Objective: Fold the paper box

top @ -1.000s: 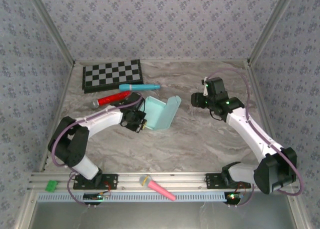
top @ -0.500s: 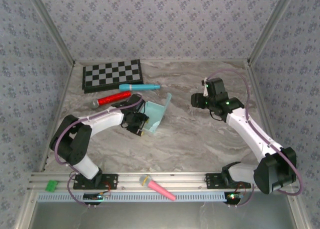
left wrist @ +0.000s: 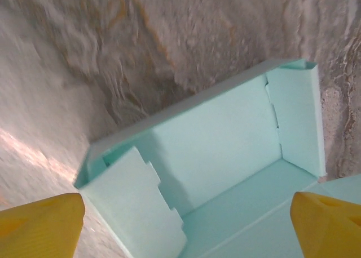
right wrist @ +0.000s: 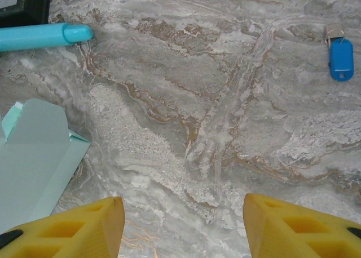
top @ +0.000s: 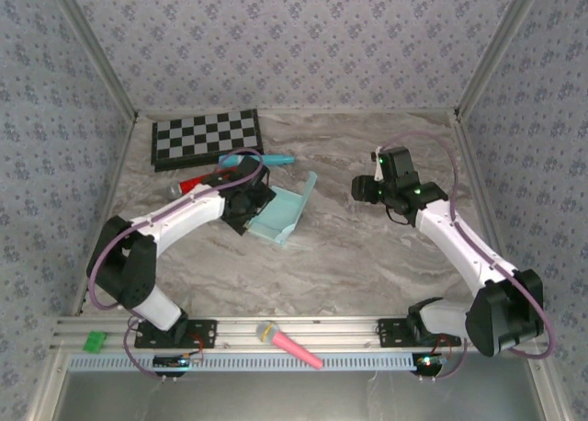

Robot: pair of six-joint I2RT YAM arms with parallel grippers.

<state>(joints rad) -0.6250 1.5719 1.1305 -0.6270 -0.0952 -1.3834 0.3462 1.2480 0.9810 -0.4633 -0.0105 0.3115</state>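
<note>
The paper box [top: 281,216] is pale aqua and partly folded, with its walls raised, lying left of the table's middle. In the left wrist view its open inside [left wrist: 225,151] shows two notched side flaps standing up. My left gripper [top: 246,202] hangs open at the box's left side, its yellow fingertips spread wide on either side of the box [left wrist: 189,230] and holding nothing. My right gripper [top: 366,187] is open above bare marble to the right of the box [right wrist: 183,230]. One flap of the box [right wrist: 34,156] lies at the left edge of the right wrist view.
A checkerboard [top: 207,136] lies at the back left. A teal marker [top: 273,160] [right wrist: 45,35] lies in front of it, with a red marker [top: 192,184] close to the left arm. A blue key tag [right wrist: 341,58] lies on the marble. A pink toy microphone [top: 289,345] rests on the front rail.
The left gripper has moved toward the far side of the table. The box has turned and its raised lid flap has swung more upright, so it looks narrower. The right arm has barely moved.
</note>
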